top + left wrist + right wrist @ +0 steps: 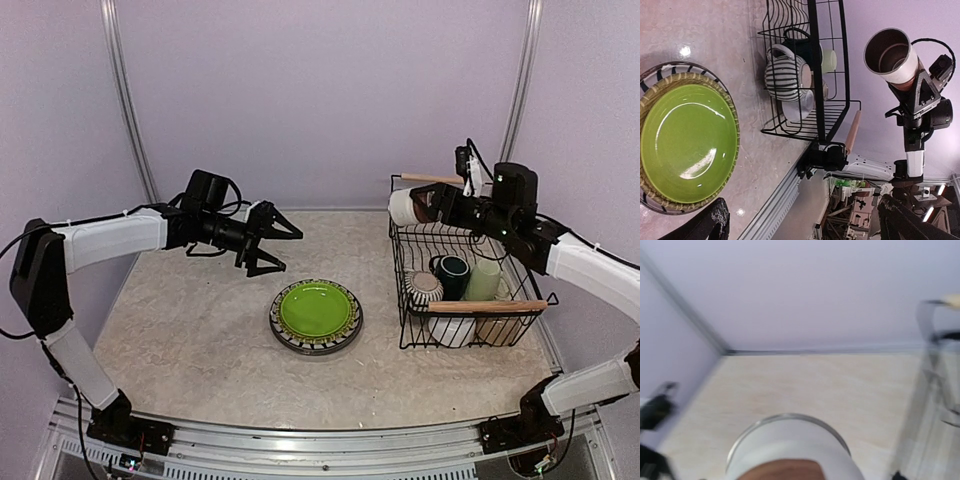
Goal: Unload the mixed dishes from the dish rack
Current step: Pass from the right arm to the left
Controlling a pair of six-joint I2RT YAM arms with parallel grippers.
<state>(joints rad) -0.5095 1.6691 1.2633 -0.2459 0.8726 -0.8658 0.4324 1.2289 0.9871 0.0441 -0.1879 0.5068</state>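
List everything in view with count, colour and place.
table: one, beige, under everything
plates: three, lime-green over yellowish over striped, stacked mid-table
dish rack: one, black wire, wooden handles, table's right
striped cup: one, black-and-white, rack's near left
dark teal mug: one, rack's middle
pale green mug: one, beside the dark teal mug
white bowl: at least one, rack's near end
brown-white mug: one, held above rack's far-left corner
left end effector: one, black, open, empty, left of plates
right end effector: one, black, shut on brown-white mug
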